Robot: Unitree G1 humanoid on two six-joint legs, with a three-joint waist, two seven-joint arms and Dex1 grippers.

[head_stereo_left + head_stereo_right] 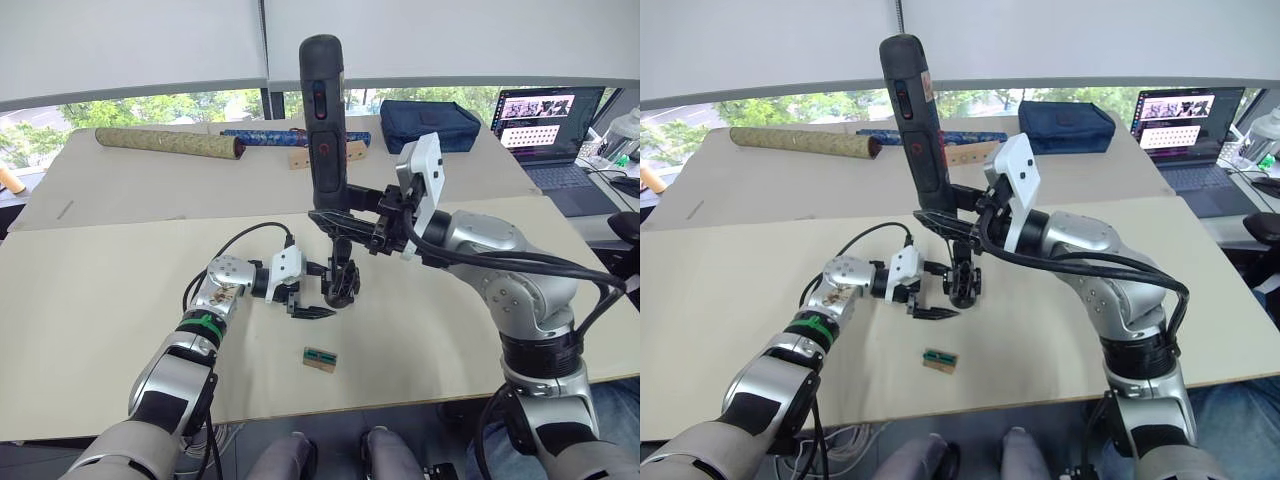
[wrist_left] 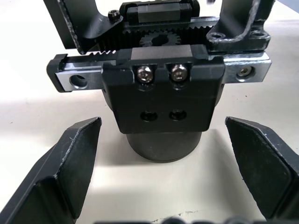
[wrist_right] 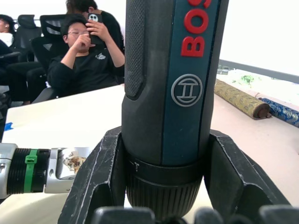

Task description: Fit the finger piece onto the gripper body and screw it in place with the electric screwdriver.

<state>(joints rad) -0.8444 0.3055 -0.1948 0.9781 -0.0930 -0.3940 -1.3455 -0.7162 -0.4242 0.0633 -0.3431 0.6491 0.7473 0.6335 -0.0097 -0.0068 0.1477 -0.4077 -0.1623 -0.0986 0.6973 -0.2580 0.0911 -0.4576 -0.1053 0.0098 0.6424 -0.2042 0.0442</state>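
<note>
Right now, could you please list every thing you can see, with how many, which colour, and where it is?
electric screwdriver: one, dark grey with red buttons, upright over the near table, held in the right hand.
gripper body: one, black, on the near table under the screwdriver, before the left hand.
small block: one, green and tan, near table front edge.
patterned roll: one, tan, far table, left.
blue rolled tube: one, blue, far table, middle.
pouch: one, navy, far table, right.
laptop: one, open, far right.
people: seated, dark clothes, beyond the table.
left hand: one, open.
right hand: one, shut on the screwdriver.
</note>
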